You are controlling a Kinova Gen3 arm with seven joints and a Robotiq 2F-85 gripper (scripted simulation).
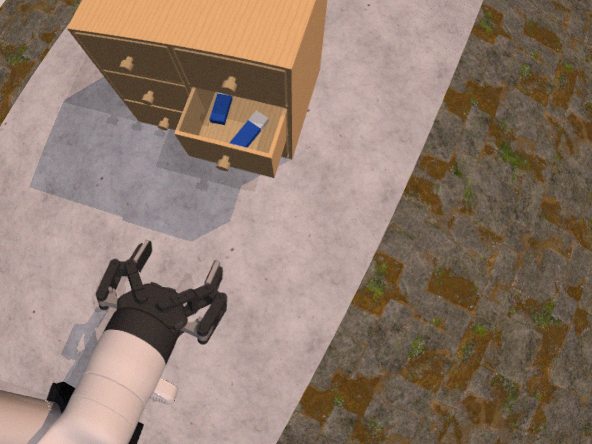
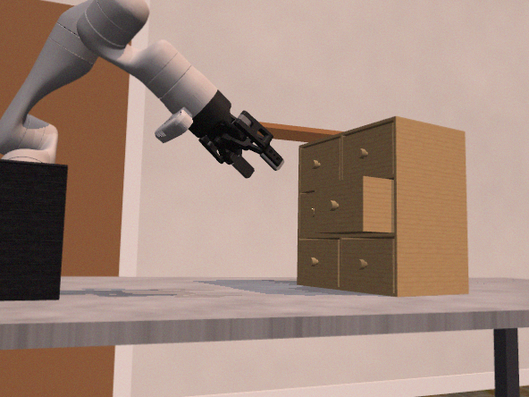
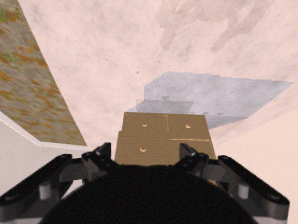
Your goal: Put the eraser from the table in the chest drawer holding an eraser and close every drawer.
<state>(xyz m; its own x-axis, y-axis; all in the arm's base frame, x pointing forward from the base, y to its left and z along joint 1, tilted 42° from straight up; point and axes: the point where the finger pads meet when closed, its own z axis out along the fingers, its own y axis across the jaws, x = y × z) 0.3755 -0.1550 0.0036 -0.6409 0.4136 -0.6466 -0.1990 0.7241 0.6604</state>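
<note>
In the top view, one drawer [image 1: 231, 157] [image 2: 340, 219] [image 3: 156, 144] of the chest [image 1: 200, 30] [image 2: 431, 206] stands pulled out, and its inside is open to see. A plain blue block [image 1: 221, 107] lies towards the back, and at its 4 o'clock, apart from it, lies a blue eraser with a pale end [image 1: 248, 131], that end pointing to 1 o'clock. Which of the two is the eraser meant to be moved, I cannot tell; both are in the drawer.

The exterior view hides both behind the drawer's front and side, but shows what the top view does not: the drawer is in the middle row, with a drawer above and another below it looking shut.

The gripper [image 1: 180, 259] [image 2: 261, 165] [image 3: 145, 150] has its fingers spread wide with nothing between them. From above it is at the open drawer's 7 o'clock, fingers towards 1 o'clock; the exterior view shows it well above the table [image 1: 300, 240] [image 2: 223, 333] [image 3: 100, 60], fingers towards 4 o'clock, apart from the chest. The wrist view shows the chest's front upside down between the fingers, and neither blue thing.
</note>
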